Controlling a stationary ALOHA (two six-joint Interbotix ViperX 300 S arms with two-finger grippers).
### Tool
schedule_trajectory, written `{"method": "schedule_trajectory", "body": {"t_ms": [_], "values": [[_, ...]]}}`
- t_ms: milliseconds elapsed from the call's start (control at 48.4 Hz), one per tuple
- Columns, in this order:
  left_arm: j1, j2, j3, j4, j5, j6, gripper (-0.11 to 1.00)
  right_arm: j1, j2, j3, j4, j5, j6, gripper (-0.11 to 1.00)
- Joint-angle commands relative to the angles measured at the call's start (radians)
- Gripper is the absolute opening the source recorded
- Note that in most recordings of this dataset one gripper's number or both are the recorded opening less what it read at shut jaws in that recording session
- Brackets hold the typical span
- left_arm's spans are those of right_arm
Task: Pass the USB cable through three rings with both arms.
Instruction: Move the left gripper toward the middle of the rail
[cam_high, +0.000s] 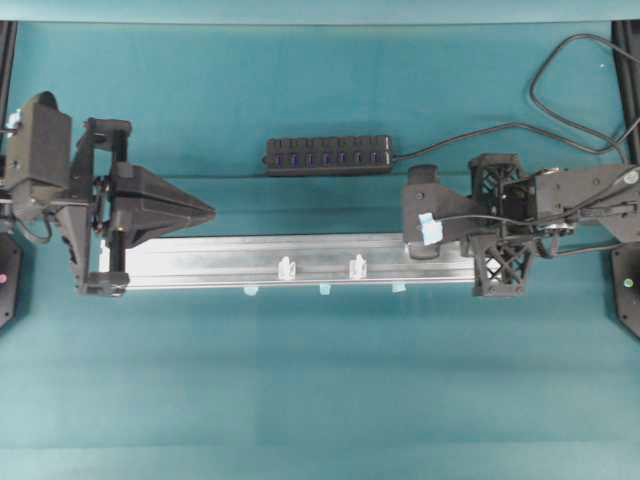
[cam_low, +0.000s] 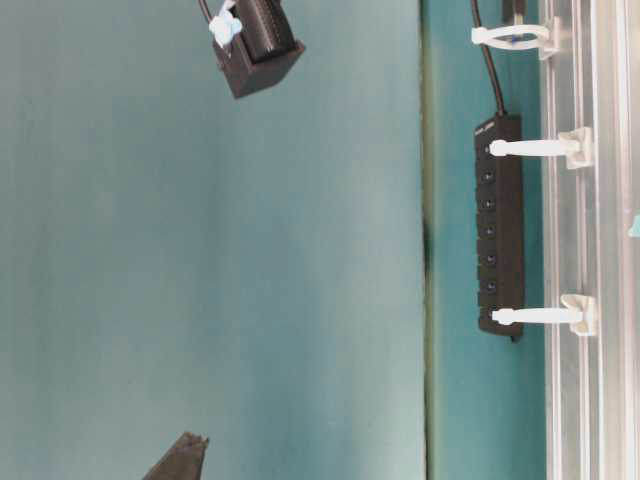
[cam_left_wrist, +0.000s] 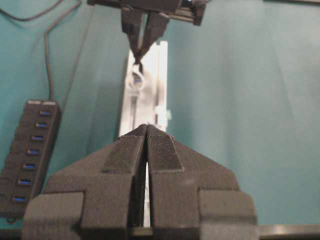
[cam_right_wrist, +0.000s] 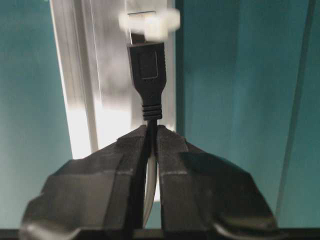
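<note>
Overhead exterior view. Teal worktop (cam_high: 320, 380). One long silver rail (cam_high: 300, 262) lies across the middle. Two white rings (cam_high: 287, 268) and (cam_high: 357, 266) stand on its near edge; a third cannot be made out here, the right arm covering that end. Black multi-port hub (cam_high: 328, 154) lies beyond the rail, apart from it, its own cable running off to the right. Left end effector (cam_high: 208, 211): jaws together, tip just beyond the rail's left part, nothing seen in it. Right end effector (cam_high: 412, 222): over the rail's right end, a thin black cable crossing its light-blue tape patch.

Table-level exterior view. Three rings show on the rail (cam_low: 600, 240): upper (cam_low: 510, 37), middle (cam_low: 535, 148), lower (cam_low: 540, 316). The hub (cam_low: 500, 225) sits just beside the rail. Whether anything passes through the upper ring cannot be told.

Left wrist view. Left end effector (cam_left_wrist: 146, 131) has its jaws pressed together and empty, pointing along the rail (cam_left_wrist: 147, 85). Ahead, the right end effector (cam_left_wrist: 139, 50) hangs above a ring (cam_left_wrist: 136, 81). Hub (cam_left_wrist: 30, 150) at left.

Right wrist view. Right end effector (cam_right_wrist: 152, 131) is clamped on the USB cable (cam_right_wrist: 148, 75) just behind the plug's strain relief. The plug's metal tip sits at a blurred ring (cam_right_wrist: 149, 21); whether it is inside the loop cannot be told. No containers present.
</note>
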Motion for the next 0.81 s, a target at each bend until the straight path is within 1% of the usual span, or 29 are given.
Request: {"method": "schedule_trajectory", "body": {"t_ms": [0,124,330,558,785], "values": [[0.003,0.006,-0.029,0.002,-0.011,0.0,0.02,0.0,0.003,-0.018,0.0,-0.034,-0.002,-0.08],[0.006,0.021,-0.037,0.002,-0.011,0.0,0.02,0.0,0.012,-0.026,0.002,-0.083,0.002,-0.08],[0.014,0.054,-0.052,0.002,-0.009,-0.002,0.02,-0.002,0.014,-0.025,0.003,-0.11,0.008,-0.08],[0.04,0.127,-0.095,0.003,-0.011,-0.002,0.02,-0.002,0.011,-0.02,0.005,-0.138,0.061,-0.08],[0.049,0.255,-0.179,0.003,-0.011,-0.002,0.04,-0.002,0.003,-0.011,0.005,-0.144,0.101,-0.08]]}}
